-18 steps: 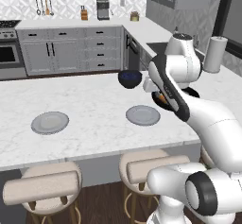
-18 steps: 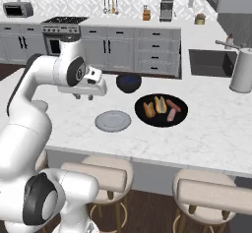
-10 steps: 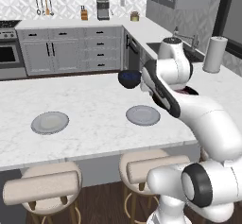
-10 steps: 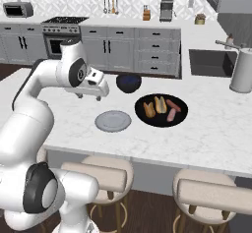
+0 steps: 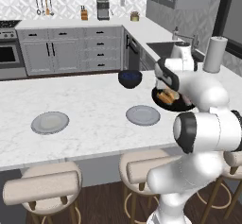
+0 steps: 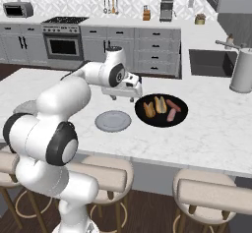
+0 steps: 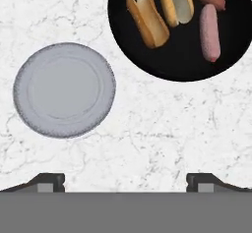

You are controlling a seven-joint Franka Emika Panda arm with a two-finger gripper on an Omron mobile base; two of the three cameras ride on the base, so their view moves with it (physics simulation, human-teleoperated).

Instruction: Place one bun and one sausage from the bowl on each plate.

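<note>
The counter (image 7: pixel 147 129) carries 2 plates; the near plate (image 7: pixel 64 89) lies bare beside the bowl (image 7: pixel 231 45). The gripper (image 7: pixel 125 180), spread wide and empty, hovers short of the bowl, whose nearest bun (image 7: pixel 147 23) lies ahead-right, lengthwise away.

Two grey plates (image 5: pixel 49 122) (image 5: pixel 142 115) sit far apart on the counter (image 5: pixel 94 100). A black bowl (image 5: pixel 168 104) holds buns (image 5: pixel 165 97).
</note>
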